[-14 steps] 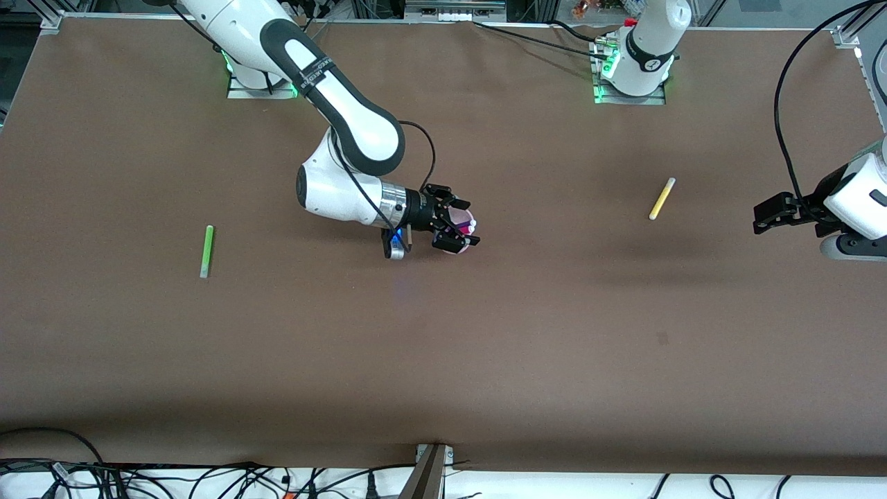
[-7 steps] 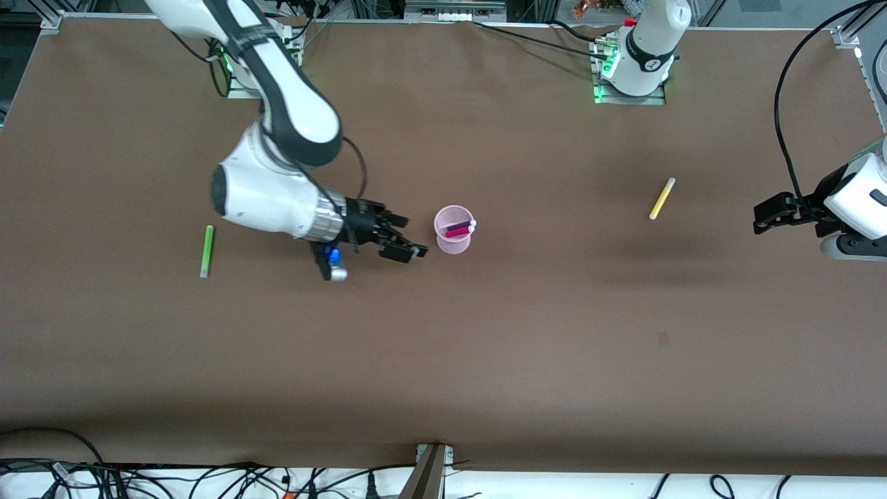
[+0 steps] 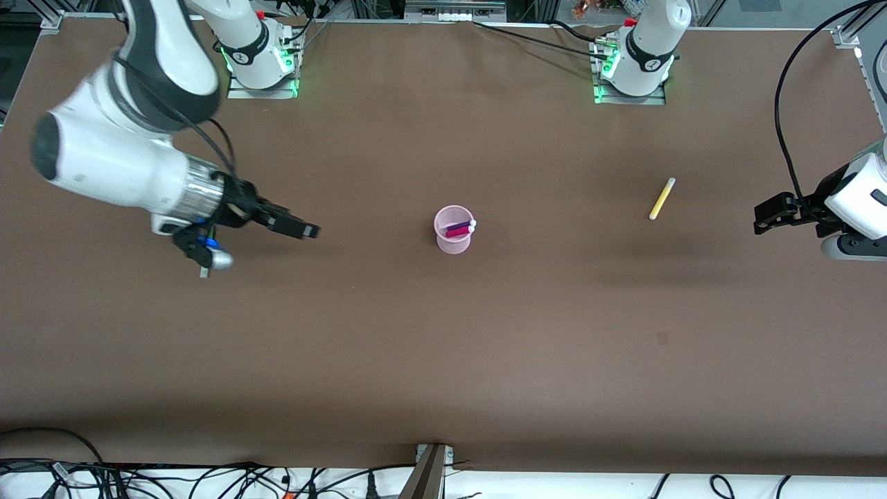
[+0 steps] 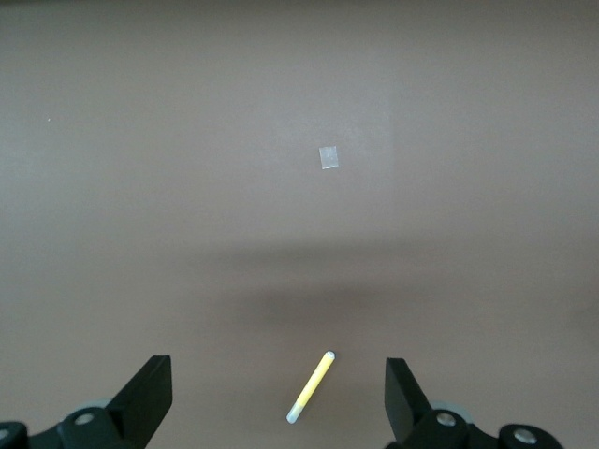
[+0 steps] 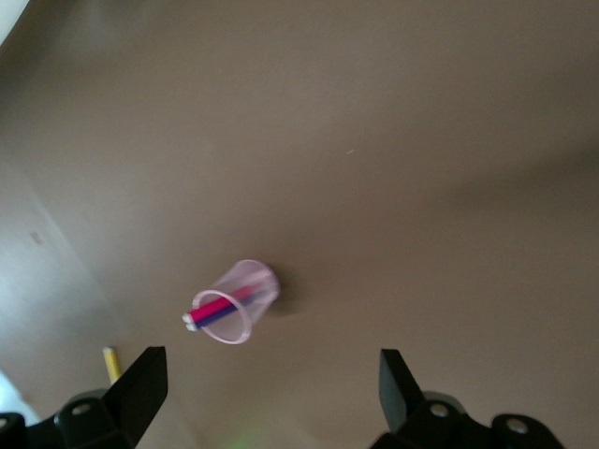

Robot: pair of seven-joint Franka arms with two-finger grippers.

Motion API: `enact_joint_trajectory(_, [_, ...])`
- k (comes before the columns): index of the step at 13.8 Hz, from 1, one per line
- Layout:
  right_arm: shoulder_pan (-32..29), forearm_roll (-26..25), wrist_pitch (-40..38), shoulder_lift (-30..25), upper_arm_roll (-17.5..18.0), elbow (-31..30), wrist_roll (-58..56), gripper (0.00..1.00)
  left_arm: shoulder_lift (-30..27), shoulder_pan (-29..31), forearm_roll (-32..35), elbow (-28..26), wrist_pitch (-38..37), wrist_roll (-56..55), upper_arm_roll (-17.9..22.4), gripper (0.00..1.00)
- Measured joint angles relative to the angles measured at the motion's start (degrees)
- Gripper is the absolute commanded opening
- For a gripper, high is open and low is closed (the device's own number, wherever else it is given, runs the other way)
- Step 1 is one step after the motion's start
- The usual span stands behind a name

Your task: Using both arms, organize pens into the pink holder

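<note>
Around the pink holder [image 3: 454,231]: two pens in, two judged still to go.

Toward the right arm's end of the tabletop [image 3: 443,346] from the pink holder, the right pincer [image 3: 294,226] hangs in the air with its jaws spread wide and nothing between them; the lime green pen is almost wholly hidden under that arm's wrist. Upright at the middle, the pink holder carries the magenta pen [image 3: 458,233] and the purple pen [image 3: 459,226], leaning side by side inside it. Toward the left arm's end from the pink holder, and farther from the front camera, the yellow pen [image 3: 662,198] lies flat. Near that edge the left pincer [image 3: 764,216] waits, jaws wide apart and empty, well apart from the yellow pen.
</note>
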Motion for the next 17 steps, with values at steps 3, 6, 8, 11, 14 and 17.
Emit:
enact_joint_trajectory(3, [-0.11, -8.93, -5.97, -6.40, -4.86, -1.52, -10.48, 1.00, 0.07, -0.01, 0.00, 0.06, 0.00, 0.00, -0.03, 1.00])
enact_joint_trajectory(6, [-0.10, -18.98, -8.64, -11.78, -5.68, -2.62, -16.17, 1.00, 0.15, -0.01, 0.00, 0.13, 0.00, 0.00, -0.03, 1.00])
enact_joint_trajectory(8, [-0.09, -22.90, -8.71, -13.35, -5.82, -3.33, -18.96, 1.00, 0.16, -0.08, 0.00, 0.18, 0.00, 0.00, -0.05, 1.00])
enact_joint_trajectory(11, [-0.09, -25.29, -8.69, -13.40, -5.97, -3.55, -20.50, 1.00, 0.16, -0.17, 0.00, 0.33, 0.00, 0.00, -0.09, 1.00])
enact_joint_trajectory(14, [-0.01, -27.24, -8.56, -13.32, -5.97, -3.55, -20.76, 1.00, 0.16, -0.21, 0.00, 0.44, 0.00, 0.00, -0.10, 1.00])
enact_joint_trajectory(17, [0.09, -28.45, -8.48, -13.32, -5.95, -3.34, -21.05, 1.00, 0.16, -0.21, 0.00, 0.45, 0.00, 0.00, -0.11, 1.00])
